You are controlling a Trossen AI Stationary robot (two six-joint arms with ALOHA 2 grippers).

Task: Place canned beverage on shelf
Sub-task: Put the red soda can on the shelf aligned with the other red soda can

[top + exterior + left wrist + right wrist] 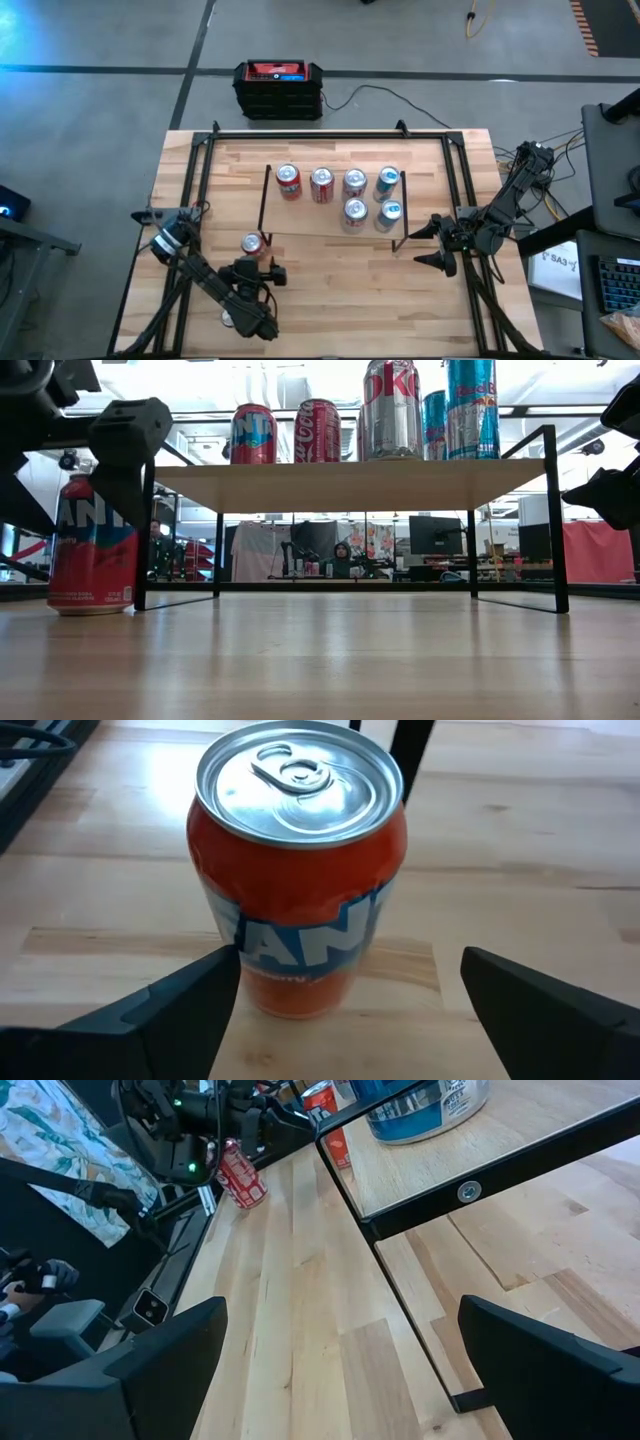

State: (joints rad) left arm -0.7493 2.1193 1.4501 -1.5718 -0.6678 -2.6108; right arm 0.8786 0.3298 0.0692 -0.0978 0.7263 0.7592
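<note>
Can (298,870) upright on bench (330,290), beside shelf (330,232); left pincer (350,995) spread short of it. Right pincer (432,245) spread, waiting.

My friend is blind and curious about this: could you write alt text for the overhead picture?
Seen from above, an orange soda can stands on the wooden table just off the left front corner of a low shelf that carries six cans. The left gripper, open, sits beside the can, and the right gripper waits open off the shelf's right end.
</note>
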